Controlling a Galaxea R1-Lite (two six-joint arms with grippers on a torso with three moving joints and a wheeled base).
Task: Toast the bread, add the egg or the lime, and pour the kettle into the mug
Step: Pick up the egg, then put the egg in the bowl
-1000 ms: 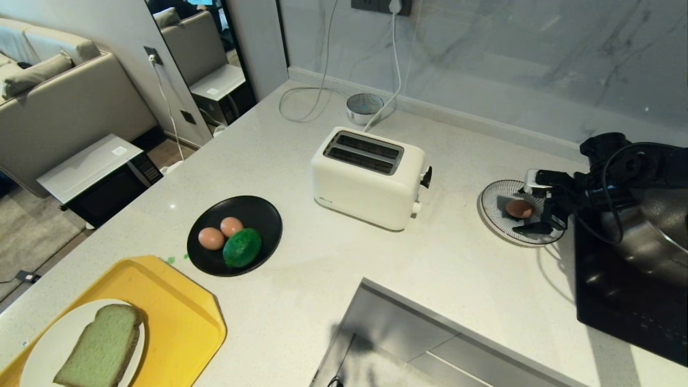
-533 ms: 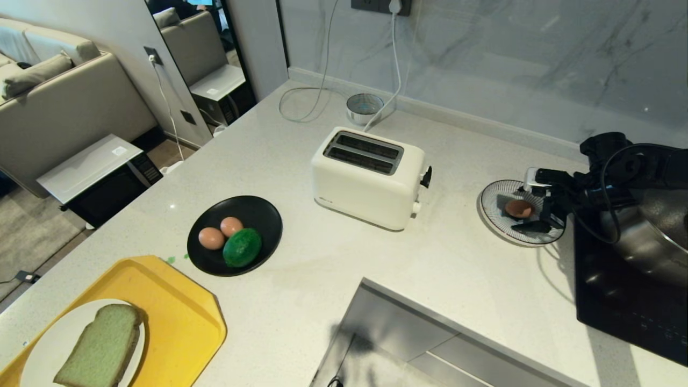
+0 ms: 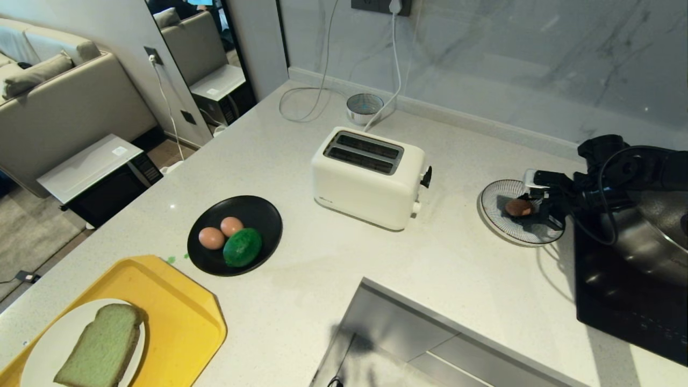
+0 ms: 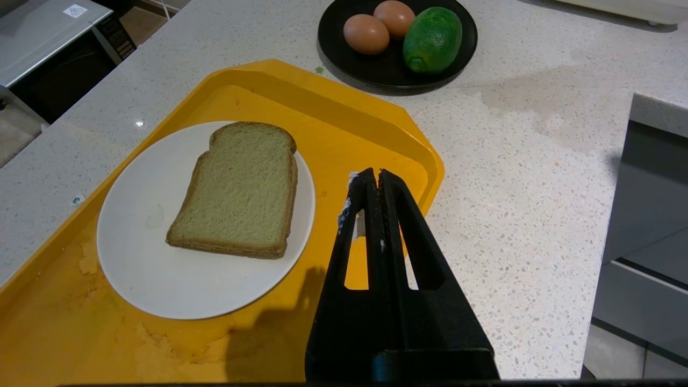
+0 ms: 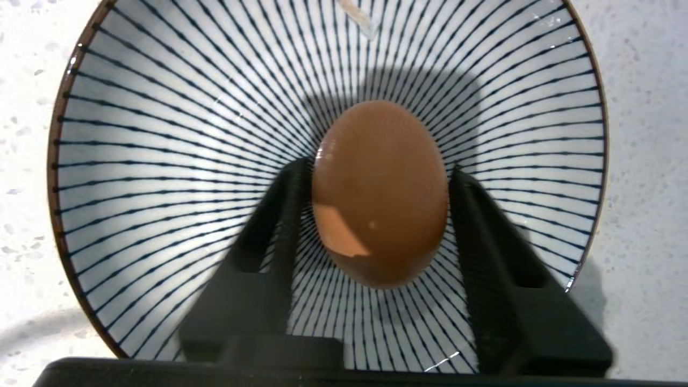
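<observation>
Right claw [image 5: 379,215]: down in the striped bowl [image 5: 161,107], one finger [image 5: 279,215] on each side of the egg [image 5: 379,188]. The wrist view shows both fingers right against the shell, so grasping the egg; whether the egg is off the bowl floor, cannot tell.
Same spot, head view: egg [image 3: 518,207] only a small brown patch half hidden by the black claw [image 3: 537,207]; bowl [image 3: 500,226] sits on the worktop [image 3: 322,279] just beside the black hob [image 3: 634,301].
Left claw [image 4: 372,180]: clenched, empty, hanging over the yellow tray [image 4: 349,123]. Not in the head view.
Bread [image 4: 239,191]: flat on the white plate [image 4: 161,279] on that tray; the head view cuts it at the edge [image 3: 102,346].
Black plate [image 3: 263,215]: near the tray, carrying two more eggs [image 3: 211,238] and the lime [image 3: 242,247], the lime touching just one.
Toaster [image 3: 368,177]: whole in the head view only, mid-worktop, slots empty.
</observation>
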